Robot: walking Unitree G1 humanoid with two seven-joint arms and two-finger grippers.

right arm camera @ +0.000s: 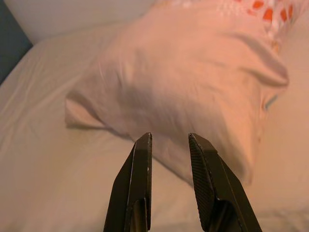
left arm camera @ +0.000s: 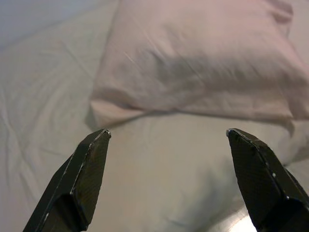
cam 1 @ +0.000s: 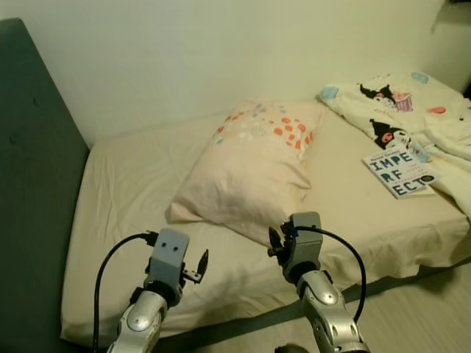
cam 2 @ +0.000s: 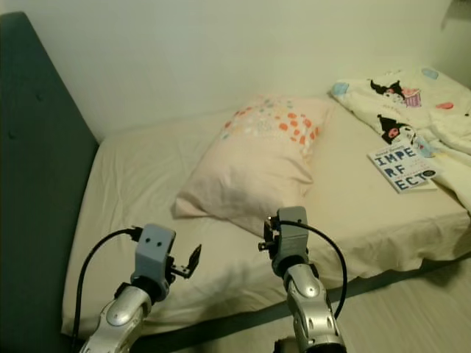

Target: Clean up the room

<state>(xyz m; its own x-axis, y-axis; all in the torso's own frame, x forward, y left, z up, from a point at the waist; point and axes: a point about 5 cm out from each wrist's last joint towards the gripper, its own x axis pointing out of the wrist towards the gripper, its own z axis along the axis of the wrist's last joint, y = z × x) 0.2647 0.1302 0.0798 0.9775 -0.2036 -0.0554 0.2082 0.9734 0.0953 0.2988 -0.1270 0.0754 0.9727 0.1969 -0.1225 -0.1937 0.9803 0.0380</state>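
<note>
I am counting one bed (cam 1: 147,191) in front of me, and it is carrying one pillow (cam 1: 254,165), one book (cam 1: 398,172) and one crumpled cartoon-print blanket (cam 1: 412,110). One dark headboard (cam 1: 33,184) is standing at my left. I am holding up two grippers, the left gripper (left arm camera: 166,137) and the right gripper (right arm camera: 169,142), each showing two black fingers.

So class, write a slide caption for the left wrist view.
Left gripper, fingers spread wide, hovers over the cream bedsheet facing the pale pink pillow.
</note>
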